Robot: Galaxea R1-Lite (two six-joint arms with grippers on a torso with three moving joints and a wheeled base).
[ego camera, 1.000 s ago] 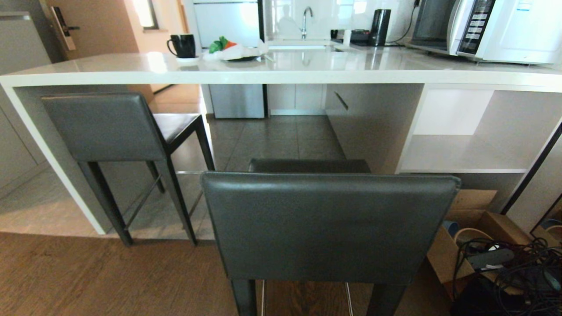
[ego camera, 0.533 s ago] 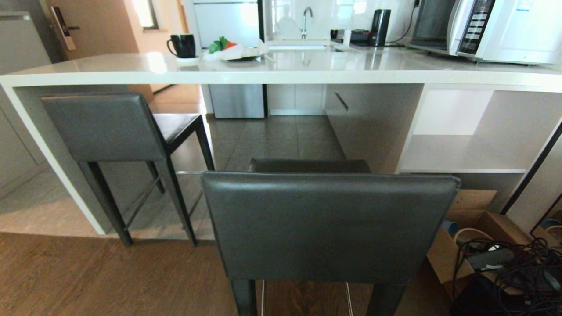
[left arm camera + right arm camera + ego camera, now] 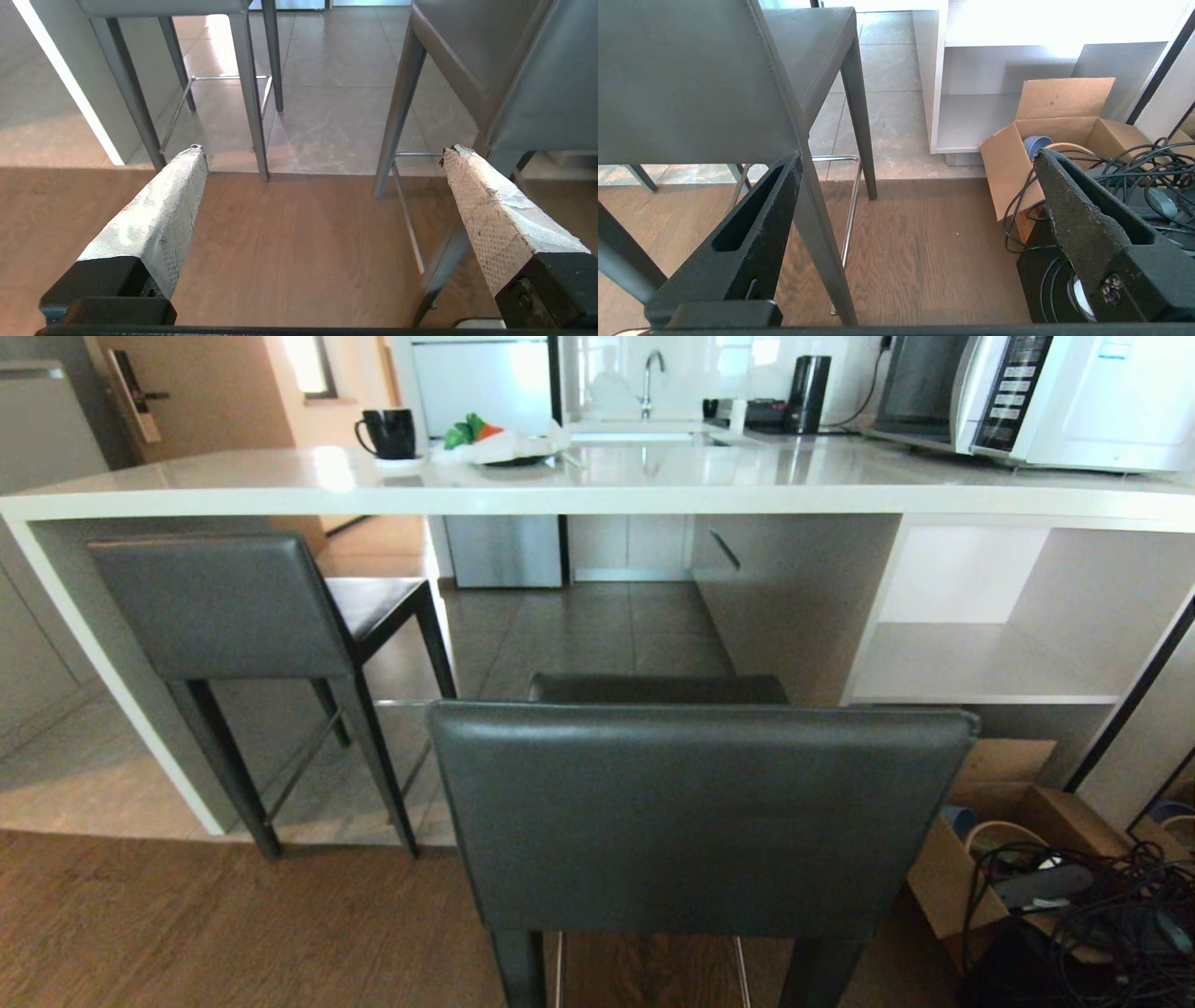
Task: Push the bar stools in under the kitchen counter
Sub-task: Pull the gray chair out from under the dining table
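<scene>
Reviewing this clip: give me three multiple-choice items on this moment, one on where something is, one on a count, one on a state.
1. Where does the black mug stand?
A. on the kitchen counter
B. on the floor
C. on a stool seat

2. How many bar stools show in the head view?
A. one
B. two
C. four

3. How is the left gripper?
A. shut on a stool leg
B. open, holding nothing
C. shut on a cable

Key: 1 A, the mug sits on the white top; 2 B, the far stool and the near stool; 3 B, its fingers stand wide apart over bare floor.
</scene>
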